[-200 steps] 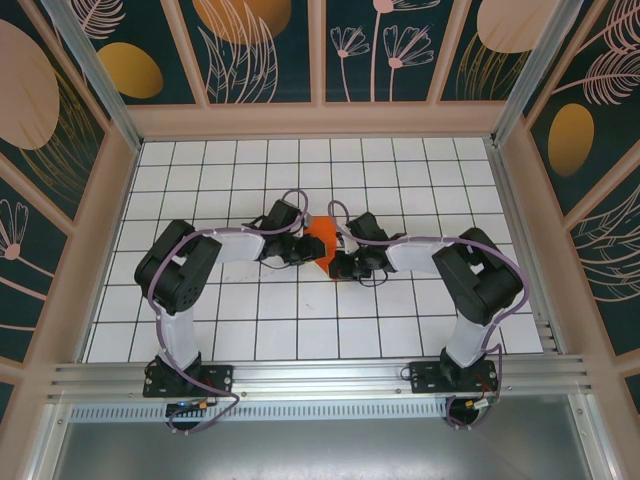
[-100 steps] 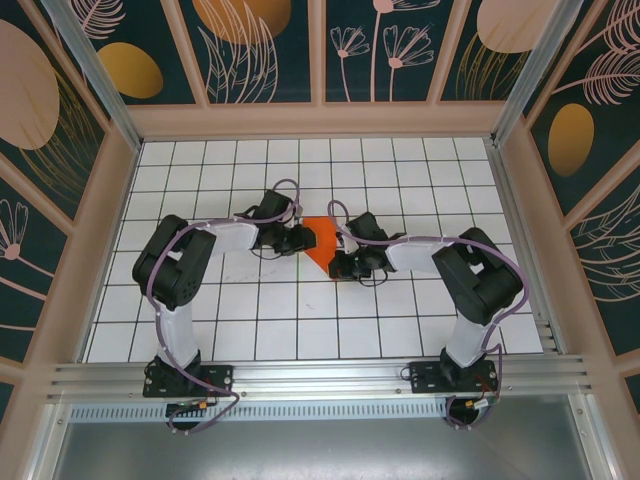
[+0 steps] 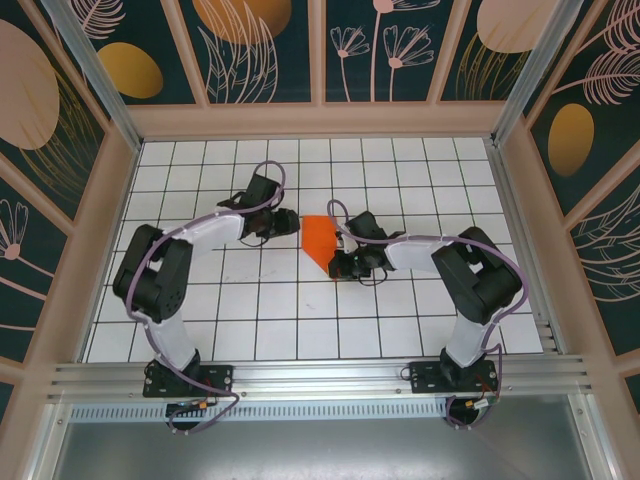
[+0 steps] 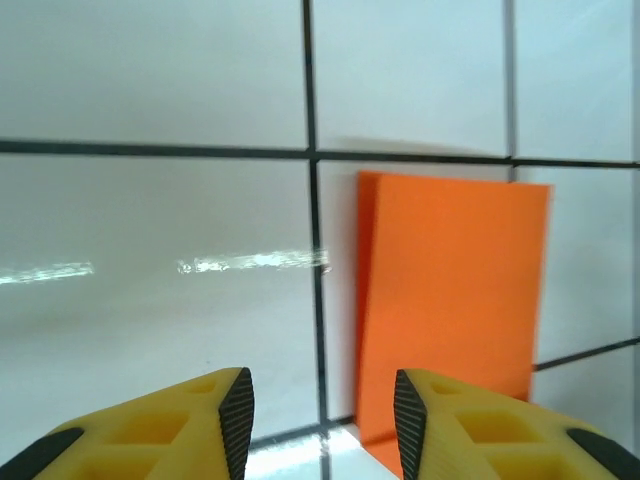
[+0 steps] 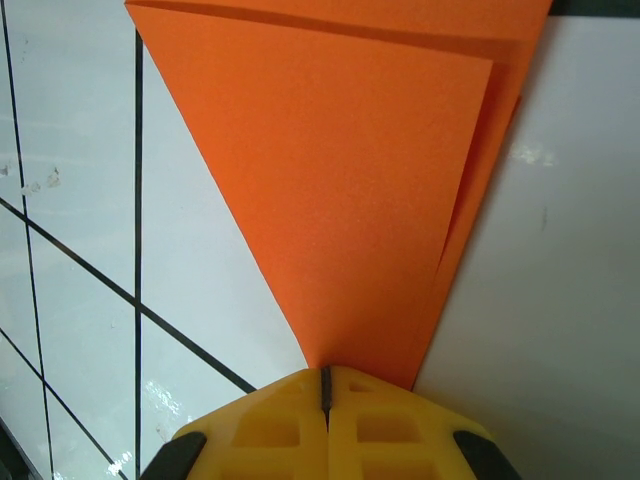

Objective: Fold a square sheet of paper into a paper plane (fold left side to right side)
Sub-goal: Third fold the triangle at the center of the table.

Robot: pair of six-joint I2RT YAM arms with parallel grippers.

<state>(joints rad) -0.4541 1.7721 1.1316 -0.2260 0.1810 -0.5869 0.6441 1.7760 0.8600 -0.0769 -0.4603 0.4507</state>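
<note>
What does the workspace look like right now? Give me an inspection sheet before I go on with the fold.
Surface: white grid-tiled table, glossy, a few small marks seen.
Job's things: orange paper, folded with overlapping layers, lying flat mid-table, with one pointed corner toward the near edge.
Clutter: nothing seen.
Grippers: left gripper open, nothing between its fingers, just left of the paper. Right gripper shut, its tips at the paper's pointed corner; cannot tell whether it is pinching or pressing.
Cables: purple cables run along both arms and loop up at the wrists.
Surroundings: leaf-patterned wall panels; metal rail at the near edge.
</note>
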